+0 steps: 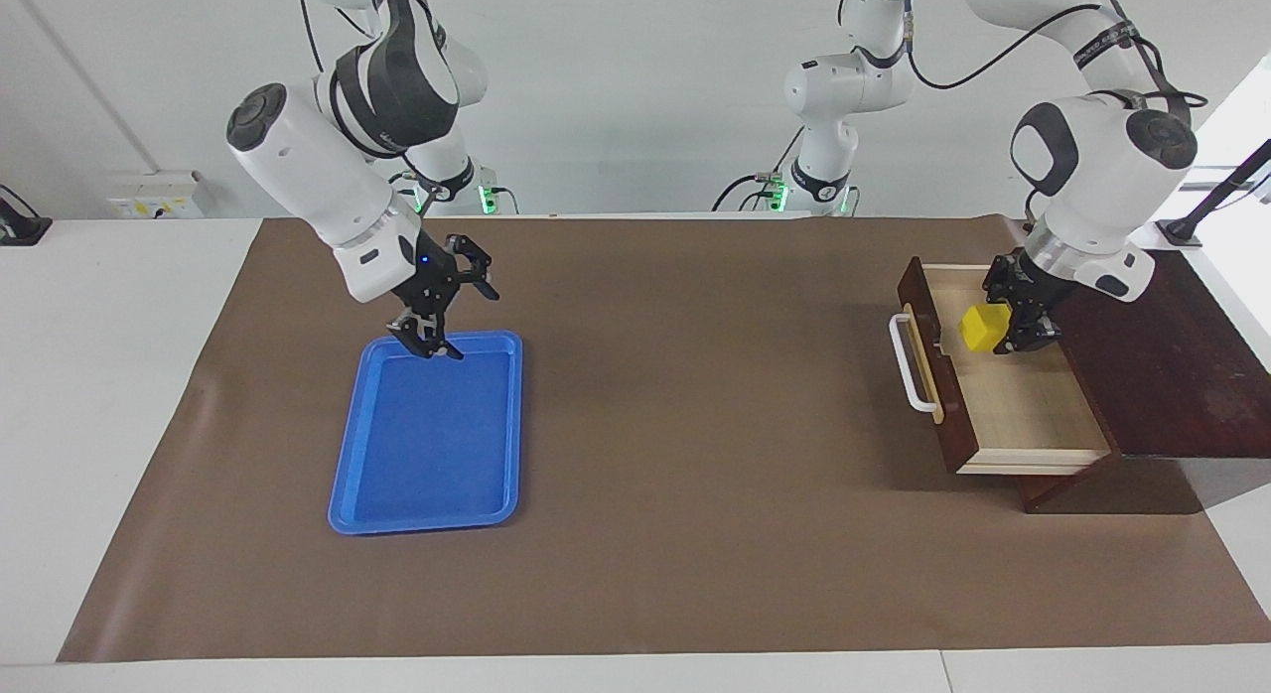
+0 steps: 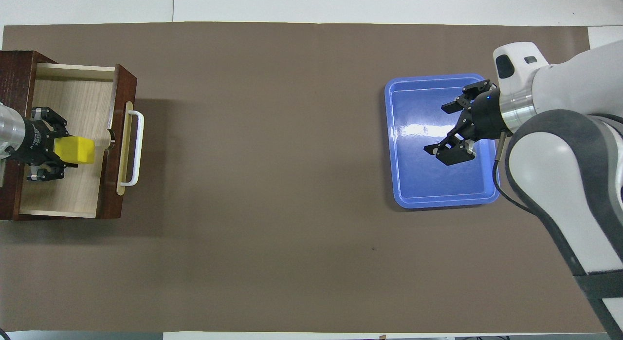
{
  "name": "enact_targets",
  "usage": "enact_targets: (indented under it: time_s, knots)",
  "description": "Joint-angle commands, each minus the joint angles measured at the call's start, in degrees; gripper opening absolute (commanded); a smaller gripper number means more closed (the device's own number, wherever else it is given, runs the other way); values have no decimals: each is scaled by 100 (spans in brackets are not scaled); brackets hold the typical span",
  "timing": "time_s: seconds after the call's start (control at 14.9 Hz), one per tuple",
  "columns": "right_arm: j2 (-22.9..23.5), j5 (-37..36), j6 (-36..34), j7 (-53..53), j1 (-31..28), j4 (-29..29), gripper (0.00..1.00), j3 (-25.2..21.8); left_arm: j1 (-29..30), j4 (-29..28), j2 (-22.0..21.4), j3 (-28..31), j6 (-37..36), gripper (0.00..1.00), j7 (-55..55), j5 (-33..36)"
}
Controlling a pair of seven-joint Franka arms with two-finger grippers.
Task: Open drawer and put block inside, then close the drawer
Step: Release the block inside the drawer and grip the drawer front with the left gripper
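The drawer (image 1: 955,420) (image 2: 125,77) stands pulled open at the left arm's end of the table, its white handle (image 1: 906,363) (image 2: 137,147) facing the middle of the table. My left gripper (image 1: 1005,328) (image 2: 59,150) is shut on the yellow block (image 1: 981,328) (image 2: 77,151) and holds it low inside the drawer's pale interior (image 1: 1023,405) (image 2: 63,194). I cannot tell whether the block touches the drawer floor. My right gripper (image 1: 447,311) (image 2: 443,129) hangs open and holds nothing, over the middle of the blue tray.
The blue tray (image 1: 427,522) (image 2: 443,204) lies on the brown mat (image 1: 695,455) toward the right arm's end. The dark wooden cabinet top (image 1: 1162,355) (image 2: 14,67) adjoins the open drawer at the table's end.
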Motion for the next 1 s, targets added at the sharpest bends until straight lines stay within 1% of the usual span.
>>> enact_targets:
  time_s: [0.0,0.07,0.13,0.2,0.27,0.4,0.54,0.67,0.74,0.8,0.87,0.94]
  knots:
    - [-151,-341,-208,831,-269,-1,100,48,40,-433,-103,-21,466,0,-9,102]
    - [-177,-464,-348,1130,-322,25,100,40,101,-574,-121,-29,634,0,-9,110]
    - [-238,-587,-584,1507,-384,104,100,40,128,-662,-138,-30,697,3,60,110]
    - [-248,-763,-813,1937,-437,201,100,40,128,-672,-147,-30,688,61,87,110]
    - [-248,-1034,-1033,2281,-455,341,100,40,111,-628,-130,-21,627,100,122,110]
    - [-248,-1404,-1472,2791,-498,587,100,40,84,-305,-86,-21,313,100,114,154]
    - [-256,-1791,-1710,3214,-560,737,100,40,50,310,-68,-38,-275,100,52,146]
    - [-353,-2064,-1869,3531,-656,746,100,40,-178,881,-33,-65,-873,100,-236,75]
    - [-379,-2117,-1983,3645,-788,746,100,40,-440,997,-24,-65,-998,100,-577,58]
    - [-440,-2135,-2106,3768,-876,746,100,40,-782,946,-24,-65,-947,100,-920,66]
    - [-459,-2170,-2229,3909,-938,755,100,31,-1116,798,-68,-65,-877,100,-1115,66]
    - [-485,-2258,-2413,4206,-973,764,100,39,-1276,596,-112,-65,-711,100,-1186,66]
